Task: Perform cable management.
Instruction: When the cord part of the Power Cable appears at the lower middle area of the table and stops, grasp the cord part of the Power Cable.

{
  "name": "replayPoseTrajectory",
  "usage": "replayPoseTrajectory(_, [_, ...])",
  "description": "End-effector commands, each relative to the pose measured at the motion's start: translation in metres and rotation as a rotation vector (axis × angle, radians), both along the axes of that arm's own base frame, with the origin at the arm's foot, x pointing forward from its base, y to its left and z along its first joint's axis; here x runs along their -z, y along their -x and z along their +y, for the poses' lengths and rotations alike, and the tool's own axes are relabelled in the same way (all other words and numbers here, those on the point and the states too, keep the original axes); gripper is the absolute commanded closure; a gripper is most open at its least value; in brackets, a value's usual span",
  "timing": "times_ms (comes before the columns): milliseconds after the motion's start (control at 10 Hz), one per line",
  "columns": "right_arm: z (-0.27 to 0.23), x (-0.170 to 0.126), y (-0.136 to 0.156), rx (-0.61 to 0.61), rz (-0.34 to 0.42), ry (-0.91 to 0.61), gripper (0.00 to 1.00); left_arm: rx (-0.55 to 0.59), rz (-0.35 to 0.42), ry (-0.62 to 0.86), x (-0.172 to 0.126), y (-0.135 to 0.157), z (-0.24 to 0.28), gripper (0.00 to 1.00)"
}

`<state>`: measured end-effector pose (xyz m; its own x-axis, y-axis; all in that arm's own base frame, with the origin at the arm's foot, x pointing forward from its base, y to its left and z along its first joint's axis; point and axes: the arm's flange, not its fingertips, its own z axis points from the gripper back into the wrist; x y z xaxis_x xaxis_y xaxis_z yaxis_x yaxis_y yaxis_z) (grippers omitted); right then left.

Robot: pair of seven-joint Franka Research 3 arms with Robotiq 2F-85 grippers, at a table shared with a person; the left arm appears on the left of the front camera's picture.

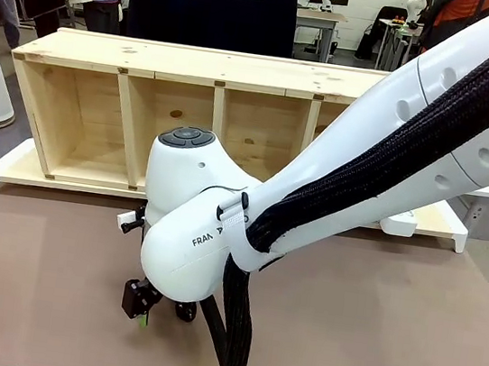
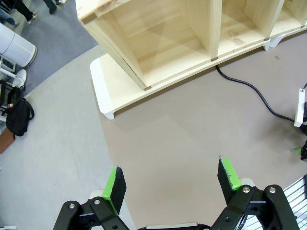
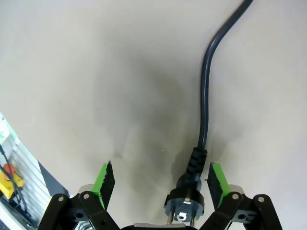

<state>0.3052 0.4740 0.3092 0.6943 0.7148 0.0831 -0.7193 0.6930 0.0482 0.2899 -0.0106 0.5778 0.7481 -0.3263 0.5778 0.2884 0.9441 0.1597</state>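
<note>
Cable plug, right claw spread around it

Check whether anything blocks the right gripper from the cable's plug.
Nothing visible does. The plug lies on the table between the right gripper's open jaws, near one pad.

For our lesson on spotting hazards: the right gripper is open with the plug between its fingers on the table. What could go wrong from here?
1. The plug lies off-centre in the open right gripper, close to one pad; closing may shove or twist it rather than grip it squarely.
2. The cable runs to the foot of the shelf; pulling on it might snag there.
</note>
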Motion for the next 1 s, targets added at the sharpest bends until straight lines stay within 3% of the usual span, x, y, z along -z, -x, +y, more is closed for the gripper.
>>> replayPoseTrajectory(0, [0.000,-0.001,-0.003,-0.010,0.013,0.022,0.00,-0.012,-0.003,0.011,0.000,0.000,0.000,0.00])
replayPoseTrajectory(300, [0.001,0.002,-0.007,-0.029,-0.003,0.015,0.00,-0.012,-0.003,0.011,0.000,0.000,0.000,0.00])
replayPoseTrajectory(400, [0.001,0.002,-0.008,-0.030,-0.021,0.017,0.20,-0.012,-0.003,0.011,0.000,0.000,0.000,0.00])
replayPoseTrajectory(500, [0.000,0.002,-0.009,-0.025,-0.024,0.019,0.20,-0.012,-0.003,0.011,0.000,0.000,0.000,0.00])
replayPoseTrajectory(600, [0.000,0.003,-0.010,-0.025,-0.027,0.024,0.40,-0.012,-0.003,0.011,0.000,0.000,0.000,0.00])
replayPoseTrajectory(700, [0.000,0.004,-0.011,-0.022,-0.030,0.030,0.24,-0.012,-0.003,0.011,0.000,0.000,0.000,0.00])
replayPoseTrajectory(900, [0.000,0.007,-0.014,-0.012,-0.016,0.037,0.24,-0.012,-0.003,0.011,0.000,0.000,0.000,0.00])
